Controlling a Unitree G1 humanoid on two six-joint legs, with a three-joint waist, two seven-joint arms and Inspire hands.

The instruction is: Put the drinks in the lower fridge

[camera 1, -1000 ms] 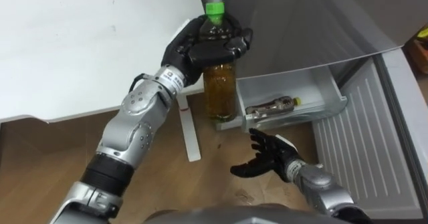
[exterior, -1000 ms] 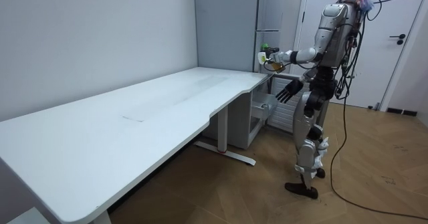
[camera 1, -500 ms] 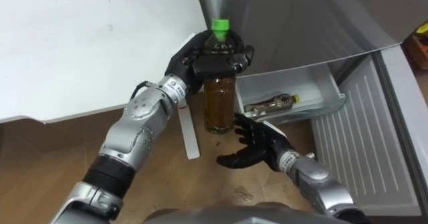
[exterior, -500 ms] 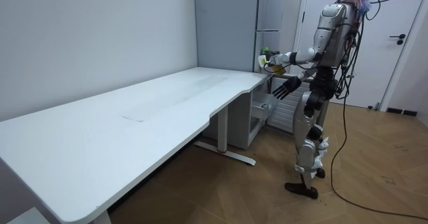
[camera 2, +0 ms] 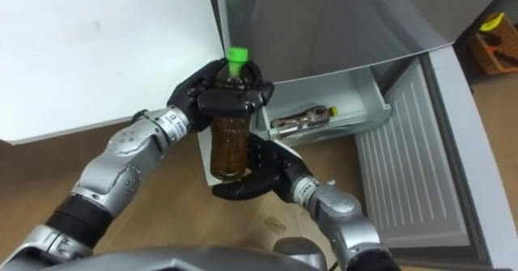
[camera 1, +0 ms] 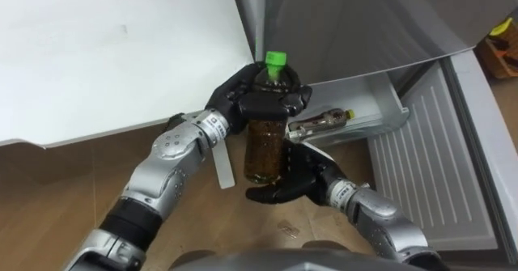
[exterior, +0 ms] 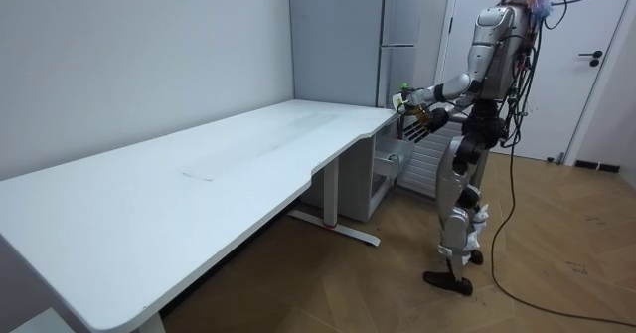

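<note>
— Where is the drink at this moment?

— The clear plastic bottle of brown drink with a green cap [camera 1: 265,141] is in the air, upright, in front of the robot's chest. The left hand [camera 1: 257,103] has its fingers wrapped around the upper part, just under the cap.

— And the other hand?

— The right hand [camera 1: 285,184] is beside the lower part of the bottle, palm turned toward it, with its fingers spread and relaxed. It may be touching the bottle, but from these views I cannot say for certain.

— What lies behind the bottle?

— The pulled-out pale plastic drawer [camera 1: 395,107] at the bottom of the tall grey fridge [camera 1: 364,20]. A second small bottle [camera 1: 317,123] lies on its side in this drawer. The held bottle is nearer to the robot than the drawer, above the wooden floor [camera 1: 48,182].

— Where does the robot stand?

— In the room view it stands upright at the end of the white counter [exterior: 199,174], facing the fridge, with both hands together in front of it.
</note>
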